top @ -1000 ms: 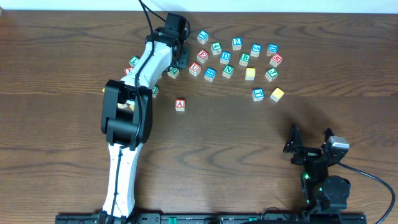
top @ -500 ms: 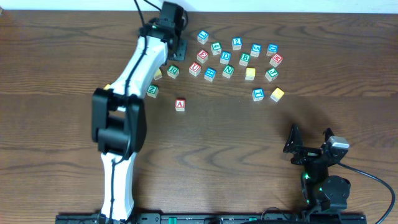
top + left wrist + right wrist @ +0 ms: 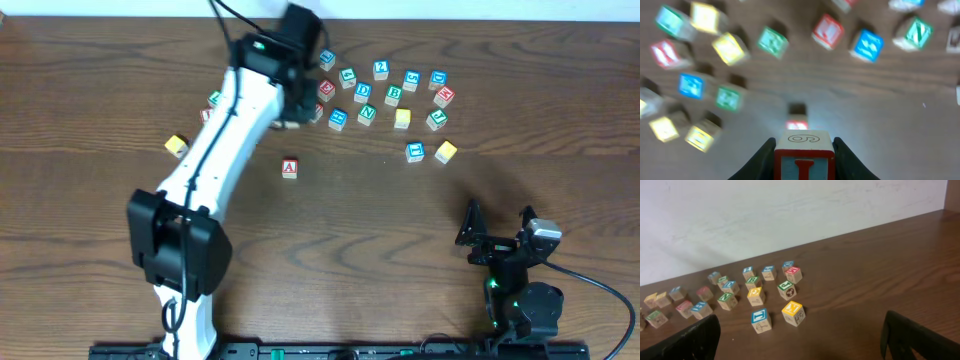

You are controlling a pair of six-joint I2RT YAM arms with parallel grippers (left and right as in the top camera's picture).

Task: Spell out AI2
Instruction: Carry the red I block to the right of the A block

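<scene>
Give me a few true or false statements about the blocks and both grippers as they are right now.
1. The left gripper is clamped on a block, the held block. True.
2. The letter on the held block's front face is blue. False: it is red, and looks like an I.
3. The right gripper is carrying a yellow block. False: its fingers are open with nothing between them, and it sits well apart from all the blocks.
4. The A block lies by itself on the table, apart from the cluster. True.
5. A green block is touching the A block. False: nothing touches it.
</scene>
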